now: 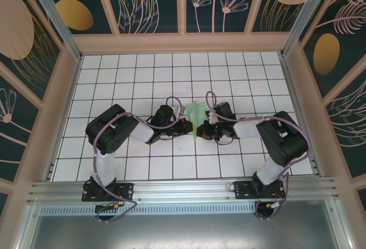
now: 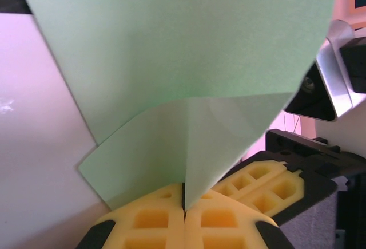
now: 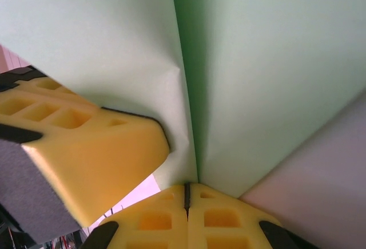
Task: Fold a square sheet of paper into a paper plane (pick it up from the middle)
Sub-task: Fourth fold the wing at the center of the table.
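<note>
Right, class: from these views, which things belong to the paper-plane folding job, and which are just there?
Part of the job: green paper, partly folded; left gripper and right gripper, both shut on it.
Just there: gridded table, patterned walls, metal rail.

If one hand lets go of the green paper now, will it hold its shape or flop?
Probably flops: the paper looks thin and curves above the left hand. Likely light enough to hang from the right hand alone. Its crease may stiffen it slightly.

Left end effector point(image 1: 187, 126), right end effector point(image 1: 204, 130), paper point(image 1: 196, 114) crowd centre; outer table point(image 1: 131, 68) free.
</note>
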